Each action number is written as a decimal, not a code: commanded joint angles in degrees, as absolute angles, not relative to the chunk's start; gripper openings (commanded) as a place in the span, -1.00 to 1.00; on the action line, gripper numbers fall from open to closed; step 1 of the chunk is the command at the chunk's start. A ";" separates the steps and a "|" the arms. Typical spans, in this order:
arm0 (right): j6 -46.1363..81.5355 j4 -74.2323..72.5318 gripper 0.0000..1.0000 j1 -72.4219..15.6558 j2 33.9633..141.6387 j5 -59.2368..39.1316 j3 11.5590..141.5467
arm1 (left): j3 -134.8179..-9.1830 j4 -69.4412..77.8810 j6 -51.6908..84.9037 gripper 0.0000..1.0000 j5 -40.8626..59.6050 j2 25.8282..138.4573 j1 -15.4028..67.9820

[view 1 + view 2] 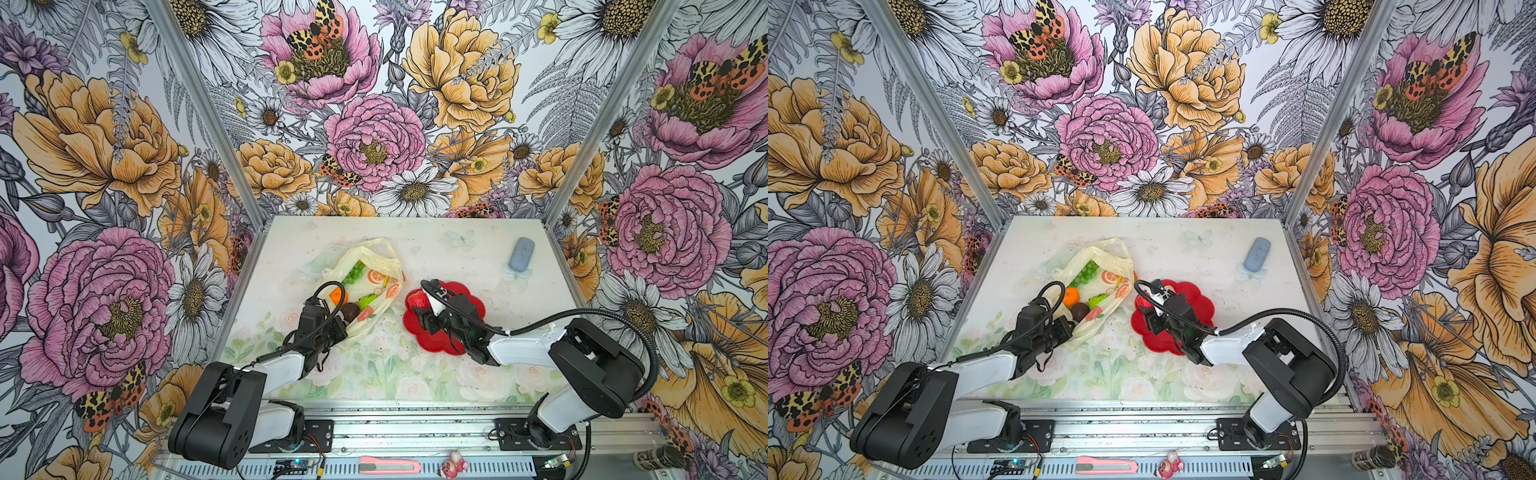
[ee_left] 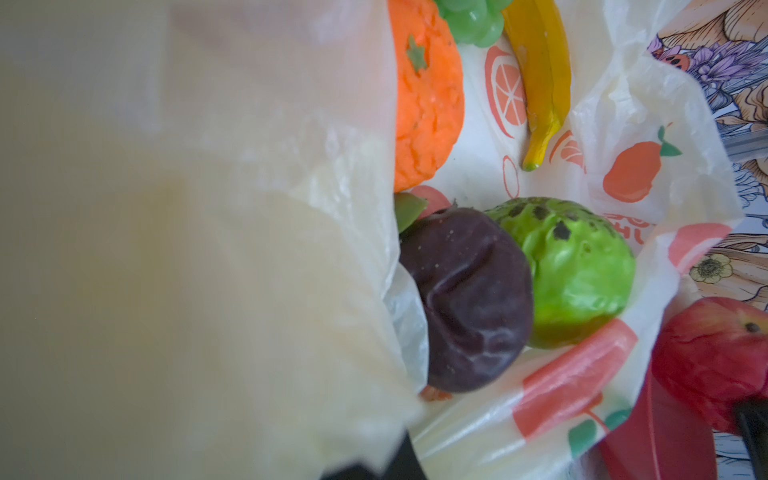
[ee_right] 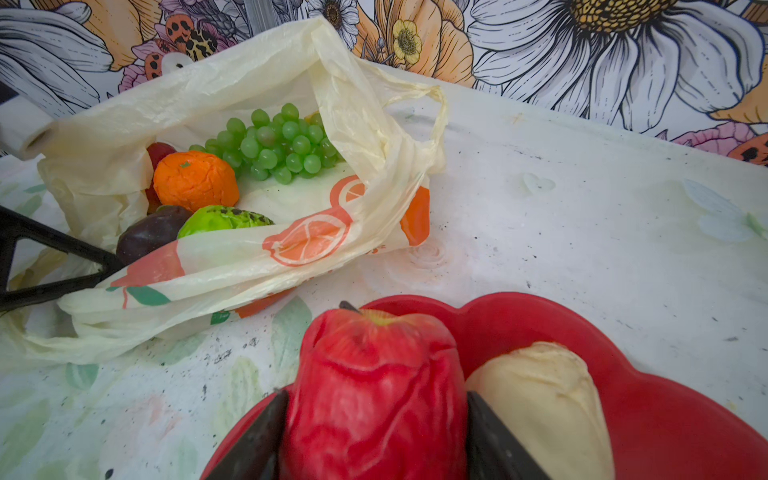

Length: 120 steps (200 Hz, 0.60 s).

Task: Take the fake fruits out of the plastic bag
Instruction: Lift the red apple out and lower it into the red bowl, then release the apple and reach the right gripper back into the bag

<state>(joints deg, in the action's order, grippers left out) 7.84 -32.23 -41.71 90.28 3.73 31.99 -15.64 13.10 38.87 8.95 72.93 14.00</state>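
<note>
Where floral walls (image 1: pixel 374 124) end, a tabletop (image 1: pixel 457 266) holds the plastic bag (image 1: pixel 376 259).

A pale, faintly flowered desk (image 1: pixel 457 257) stands between walls (image 1: pixel 374 141) of bold floral wallpaper. A red flower-shaped plate (image 1: pixel 419 332) lies near its middle, a blue-grey oblong (image 1: pixel 521 254) well apart, far right. A pink knife (image 1: pixel 388 465) and pink figurine (image 1: pixel 453 463) rest on the front rail (image 1: pixel 415 432).

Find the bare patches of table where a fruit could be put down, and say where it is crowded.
Free: the wide patch between the red plate and the blue bar; the near strip of table in front of plate and plastic bag. Crowded: the narrow gap between bag and plate.
</note>
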 commanded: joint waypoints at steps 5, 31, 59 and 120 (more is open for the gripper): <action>4.56 -34.11 0.29 -42.34 91.83 3.26 31.62 | -16.53 13.52 37.97 -1.00 9.43 73.32 13.45; 3.09 -33.70 0.30 -42.70 92.41 4.38 31.77 | -16.57 13.57 37.97 -1.00 9.53 73.39 13.42; 2.38 -33.33 0.39 -42.93 92.41 5.73 31.77 | -16.53 13.66 37.95 -1.00 9.53 73.30 13.43; 1.93 -32.34 0.48 -43.48 92.46 9.35 32.40 | -16.46 13.70 37.90 -1.00 9.45 73.04 13.41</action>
<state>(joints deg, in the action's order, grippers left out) 2.87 -32.01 -43.05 91.66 7.46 31.97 -15.64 13.10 38.87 8.97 72.93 14.00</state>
